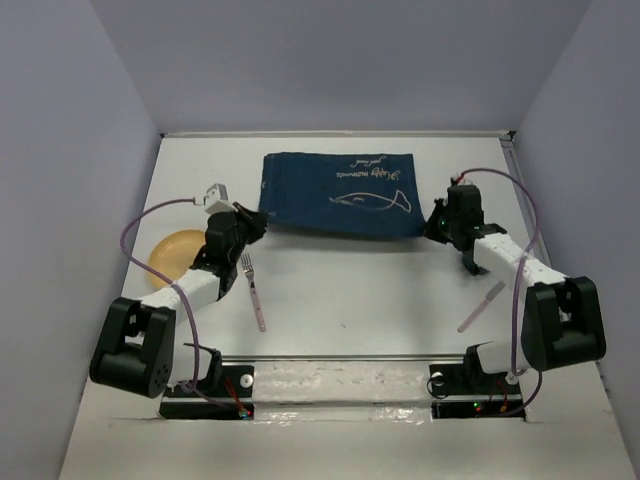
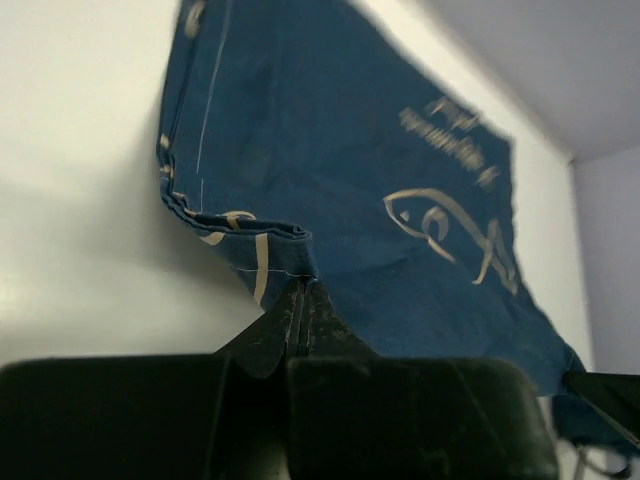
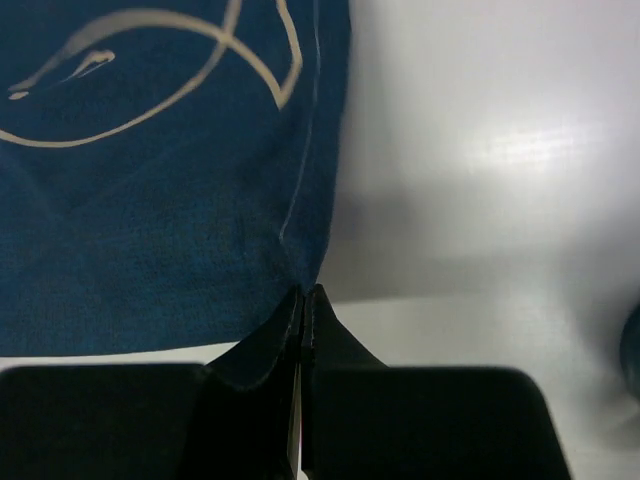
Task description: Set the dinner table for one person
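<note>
A dark blue cloth mat [image 1: 340,195] with a pale fish drawing and script lies at the back middle of the white dinner table [image 1: 360,290]. My left gripper [image 1: 262,224] is shut on the mat's near left corner. In the left wrist view that corner [image 2: 262,240] is folded up just ahead of the left gripper [image 2: 300,287]. My right gripper [image 1: 434,228] is shut on the mat's near right corner. In the right wrist view the right gripper [image 3: 303,293] pinches the cloth's edge [image 3: 300,250].
A yellow plate [image 1: 172,255] sits on the table left of my left arm. A fork [image 1: 253,290] lies beside that arm, and a pale pink knife [image 1: 482,306] lies by the right arm. Grey walls enclose the table on three sides.
</note>
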### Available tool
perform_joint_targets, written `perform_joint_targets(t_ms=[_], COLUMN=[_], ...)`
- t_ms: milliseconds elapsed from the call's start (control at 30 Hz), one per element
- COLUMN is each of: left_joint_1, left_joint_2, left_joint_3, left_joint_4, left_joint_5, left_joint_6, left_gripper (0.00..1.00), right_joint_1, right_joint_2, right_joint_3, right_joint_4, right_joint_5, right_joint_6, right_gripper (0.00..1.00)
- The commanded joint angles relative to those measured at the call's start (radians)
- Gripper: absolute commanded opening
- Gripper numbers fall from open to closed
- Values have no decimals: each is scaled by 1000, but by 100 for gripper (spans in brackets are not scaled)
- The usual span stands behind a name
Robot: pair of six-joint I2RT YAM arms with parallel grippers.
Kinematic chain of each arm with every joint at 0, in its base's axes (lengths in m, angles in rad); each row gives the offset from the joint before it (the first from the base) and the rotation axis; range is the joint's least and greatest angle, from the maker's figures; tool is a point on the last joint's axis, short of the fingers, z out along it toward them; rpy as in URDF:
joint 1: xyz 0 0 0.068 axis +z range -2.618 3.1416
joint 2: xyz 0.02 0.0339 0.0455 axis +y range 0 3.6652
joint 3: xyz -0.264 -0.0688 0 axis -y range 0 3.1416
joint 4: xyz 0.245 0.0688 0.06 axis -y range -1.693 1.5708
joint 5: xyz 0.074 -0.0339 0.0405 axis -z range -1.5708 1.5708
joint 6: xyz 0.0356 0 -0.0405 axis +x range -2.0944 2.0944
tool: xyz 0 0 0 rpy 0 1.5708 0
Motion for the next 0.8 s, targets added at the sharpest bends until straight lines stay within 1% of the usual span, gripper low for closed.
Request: perform_joint_targets(t_ms=[0,200,233,333,433,567,667,767], left_joint_1=[-11,-19,-22,-28,-39,-59,-83,-106], left_joint_2=[17,14,11,-9,-52,-144,-187,-233], left_joint_3=[-85,-194,-222,-254,-294,-351,-364,-380], left_joint_4=[179,225,237,248,248,219,173,148], left_joint_5=[-2,9,42,50,55,65,27,24], left_joint_6=[10,26,27,32,38,35,38,39], left_gripper=[0,0,0,0,0,0,0,0], right_joint_1=[-8,-8,-8,-8,-8,-8,-8,-8], right_joint_2=[-17,-26,-40,-70,-121,-161,-167,-172], right_joint_3=[-142,-226,-256,-306,-359,-366,-373,-376], right_joint_4=[141,143,141,143,141,106,88,85], right_joint_5=[3,3,2,-30,-11,-11,17,22], right_joint_6=[62,81,88,111,126,140,154,160], right_gripper=[0,0,0,0,0,0,0,0])
